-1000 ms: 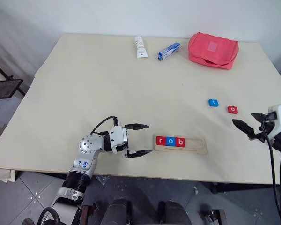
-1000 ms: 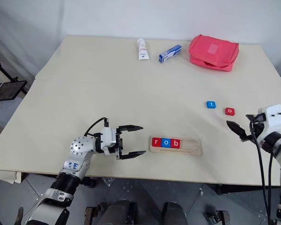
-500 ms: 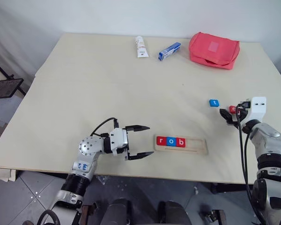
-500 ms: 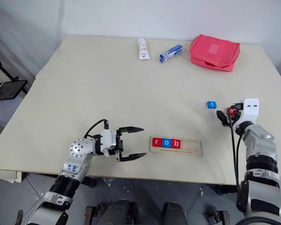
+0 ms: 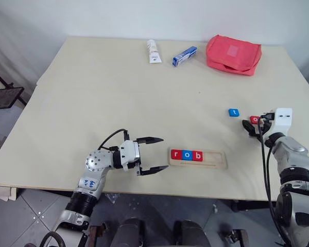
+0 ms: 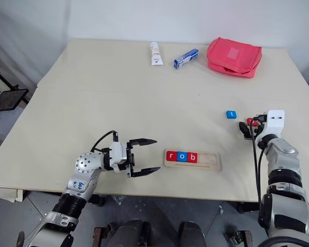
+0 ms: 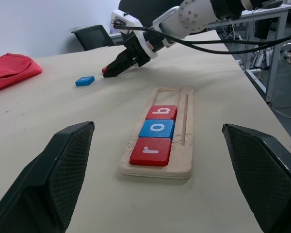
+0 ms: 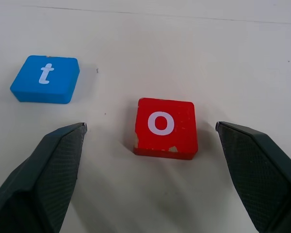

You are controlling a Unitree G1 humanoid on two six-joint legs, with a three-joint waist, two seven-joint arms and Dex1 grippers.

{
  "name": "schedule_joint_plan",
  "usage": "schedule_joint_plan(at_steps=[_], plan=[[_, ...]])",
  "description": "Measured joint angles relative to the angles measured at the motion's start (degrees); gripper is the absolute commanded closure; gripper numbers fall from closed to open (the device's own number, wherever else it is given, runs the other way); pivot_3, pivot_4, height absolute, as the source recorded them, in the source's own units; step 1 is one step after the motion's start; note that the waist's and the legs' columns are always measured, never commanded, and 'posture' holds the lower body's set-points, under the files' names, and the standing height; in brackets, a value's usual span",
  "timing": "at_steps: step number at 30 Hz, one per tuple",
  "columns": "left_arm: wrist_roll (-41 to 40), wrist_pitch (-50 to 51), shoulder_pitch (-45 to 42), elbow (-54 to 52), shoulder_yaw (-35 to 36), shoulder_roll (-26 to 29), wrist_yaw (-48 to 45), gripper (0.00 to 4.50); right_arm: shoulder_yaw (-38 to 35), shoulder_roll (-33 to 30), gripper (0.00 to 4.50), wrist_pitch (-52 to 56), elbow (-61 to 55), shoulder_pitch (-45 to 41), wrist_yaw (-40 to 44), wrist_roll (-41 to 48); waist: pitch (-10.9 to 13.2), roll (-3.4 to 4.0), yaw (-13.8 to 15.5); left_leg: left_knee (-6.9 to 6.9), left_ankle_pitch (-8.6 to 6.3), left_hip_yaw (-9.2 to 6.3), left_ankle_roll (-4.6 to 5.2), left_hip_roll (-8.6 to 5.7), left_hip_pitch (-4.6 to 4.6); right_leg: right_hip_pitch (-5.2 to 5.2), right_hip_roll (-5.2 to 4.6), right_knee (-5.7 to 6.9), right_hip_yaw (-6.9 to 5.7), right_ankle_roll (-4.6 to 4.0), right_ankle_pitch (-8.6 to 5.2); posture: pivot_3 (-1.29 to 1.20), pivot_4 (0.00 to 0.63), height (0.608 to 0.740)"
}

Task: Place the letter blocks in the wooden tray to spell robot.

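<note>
Tray of pale wood, long and narrow [image 5: 198, 158], lies near the front edge of the beige table [image 5: 118, 92] and already carries three letter tiles, red "r" [image 7: 151, 151], blue "o" [image 7: 156, 128] and red "b" [image 7: 161, 112], so two places at its right end are free. The red square "o" tile [image 8: 165, 127] and the blue square "t" tile [image 8: 45, 78] lie flat on the table, well apart from the tray, toward the right side.

A second ago the right gripper [image 6: 245, 126] was higher and a little to the side; now it has come forward to the red "o" tile, which lies between its widely spread fingers, not yet gripped. I judge that the next step is to close on this tile.

The right arm reaches forward, its gripper low over the table. The left gripper [image 5: 152, 155] hangs level just beside the tray's left end, pointing at it, fingers open and empty.
</note>
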Motion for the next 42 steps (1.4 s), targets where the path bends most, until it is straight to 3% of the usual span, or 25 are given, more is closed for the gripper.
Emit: schedule_joint_plan(at_steps=[3, 10, 11, 17, 19, 23, 27, 30, 35, 42], plan=[[0.02, 0.00, -0.04, 0.01, -0.04, -0.14, 0.05, 0.00, -0.20, 0.44, 0.60, -0.70, 1.77, -1.04, -0.30, 0.08, 0.00, 0.00, -0.38, 0.00, 0.00, -0.02, 0.00, 0.00, 0.01, 0.02, 0.00, 0.00, -0.01, 0.00, 0.00, 0.00, 0.150, 0.740], [0.01, -0.02, -0.05, 0.02, -0.04, -0.17, -0.06, 0.00, -0.38, 1.37, 2.98, -1.61, 2.18, -1.30, -1.28, 0.31, 0.00, 0.00, -0.32, 0.00, 0.00, -0.10, 0.00, 0.00, 0.02, 0.06, 0.00, 0.01, -0.01, 0.00, 0.00, 0.00, 0.150, 0.740], [-0.01, -0.01, -0.05, 0.02, -0.04, -0.07, -0.23, 0.00, -0.38, 1.39, 3.05, -1.81, 2.15, -1.28, -1.53, 0.32, 0.00, 0.00, -0.32, 0.00, 0.00, -0.10, 0.00, 0.00, 0.02, 0.06, 0.00, 0.01, -0.01, 0.00, 0.00, 0.00, 0.150, 0.740], [-0.22, 0.42, -0.07, 0.02, 0.19, 1.08, -1.28, 0.00, -0.46, 1.65, 3.05, -1.25, -1.83, 1.12, -2.64, 0.51, 0.00, 0.00, -0.41, 0.00, 0.00, -0.08, 0.00, 0.00, 0.00, 0.03, 0.00, 0.00, 0.00, 0.00, 0.00, 0.00, 0.150, 0.740], [-0.46, 0.53, -0.21, 0.25, 0.41, 1.71, -2.01, 0.00, -0.66, 2.19, 3.05, 1.66, -10.14, 5.74, -3.72, 1.15, 0.00, 0.00, -0.28, -0.02, 0.00, -0.16, 0.00, 0.01, -0.03, 0.01, -0.01, 0.03, 0.04, 0.00, 0.00, 0.00, 0.150, 0.740], [-1.41, 1.46, -0.12, 0.56, 1.51, 3.97, -4.19, 0.00, -2.19, 5.38, 3.05, 15.44, -45.10, 25.23, -8.09, 5.66, 0.00, 0.20, 0.24, -0.12, -0.01, -0.46, -0.04, 0.01, -0.17, -0.14, -0.01, 0.16, 0.23, 0.00, 0.00, 0.00, 0.150, 0.740], [-2.33, 1.84, 0.19, 0.66, 1.73, 4.52, -6.24, 0.00, -4.07, 9.00, 3.05, 28.16, -70.13, 37.05, -14.03, 10.22, 0.04, 0.29, 0.53, -0.10, 0.00, -0.38, -0.06, -0.03, -0.08, -0.04, 0.02, 0.07, 0.24, 0.00, 0.00, 0.00, 0.150, 0.740], [-2.37, 1.75, 0.18, 0.90, 1.78, 4.59, -7.05, 0.00, -4.73, 11.85, 3.05, 33.93, -81.08, 43.16, -16.93, 12.43, 0.04, 0.29, 0.84, -0.10, 0.01, -0.34, -0.07, -0.03, -0.05, -0.01, 0.05, 0.01, 0.37, 0.00, 0.00, 0.00, 0.150, 0.740], [-2.39, 1.72, 0.11, 1.10, 1.80, 4.49, -7.55, 0.00, -4.65, 16.07, 3.05, 38.28, -88.98, 49.63, -19.69, 13.97, 0.04, 0.29, 0.90, -0.10, 0.00, -0.21, -0.06, -0.07, -0.02, -0.04, 0.09, 0.01, 0.64, 0.00, 0.00, 0.00, 0.150, 0.740], [-2.39, 1.53, 0.09, 1.12, 1.81, 4.25, -7.88, 0.00, -4.83, 17.70, 3.05, 39.04, -90.49, 51.10, -21.08, 13.99, 0.04, 0.29, 0.87, -0.11, 0.00, -0.07, -0.06, -0.05, 0.04, -0.08, 0.14, 0.03, 0.65, 0.00, 0.00, 0.00, 0.150, 0.740]])
